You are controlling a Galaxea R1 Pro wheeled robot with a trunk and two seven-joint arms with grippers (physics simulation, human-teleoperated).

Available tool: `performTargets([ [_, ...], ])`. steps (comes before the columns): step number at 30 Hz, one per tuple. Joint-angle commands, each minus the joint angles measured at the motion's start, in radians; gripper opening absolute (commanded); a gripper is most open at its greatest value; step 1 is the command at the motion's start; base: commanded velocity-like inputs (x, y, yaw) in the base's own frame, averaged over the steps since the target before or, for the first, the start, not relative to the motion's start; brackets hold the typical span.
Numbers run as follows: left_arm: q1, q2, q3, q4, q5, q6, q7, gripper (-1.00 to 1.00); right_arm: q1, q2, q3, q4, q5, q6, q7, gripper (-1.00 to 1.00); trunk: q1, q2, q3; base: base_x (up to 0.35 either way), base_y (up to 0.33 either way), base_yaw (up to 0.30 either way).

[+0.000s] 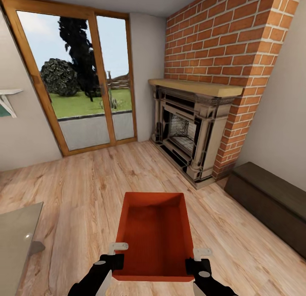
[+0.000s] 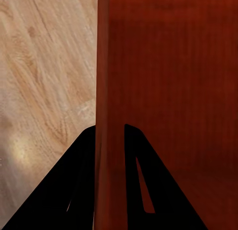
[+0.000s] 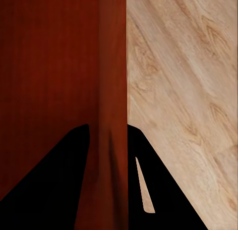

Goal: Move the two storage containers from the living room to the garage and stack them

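Above the wood-plank floor (image 1: 85, 190), shallow lidless orange-red storage container (image 1: 155, 232), left claw (image 1: 114, 255) and right claw (image 1: 196, 260) each clamped on a side wall.

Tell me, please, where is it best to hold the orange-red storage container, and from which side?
Grip the storage container by its thin side walls near the end closest to the robot, one end effector per long side, reaching over the rim. The walls are plain, without handles, so pinching them is probably the only firm hold.

Home living room: brick fireplace (image 1: 193, 132), glass doors (image 1: 85, 81).
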Motion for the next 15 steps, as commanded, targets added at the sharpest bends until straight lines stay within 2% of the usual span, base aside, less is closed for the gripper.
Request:
performTargets([
  [1, -0.001, -0.001, -0.004, -0.011, 0.0, 0.006, 0.008, -1.0, 0.0, 0.0, 0.012, 0.005, -0.033, -0.004, -0.036, -1.0, 0.0, -0.002, -0.002, 0.0, 0.0, 0.244],
  [15, -0.001, -0.001, -0.003, -0.01, 0.0, -0.011, 0.009, -1.0, -0.001, -0.001, 0.012, 0.005, -0.033, -0.005, -0.036, -1.0, 0.0, -0.002, -0.002, 0.0, 0.0, 0.272],
])
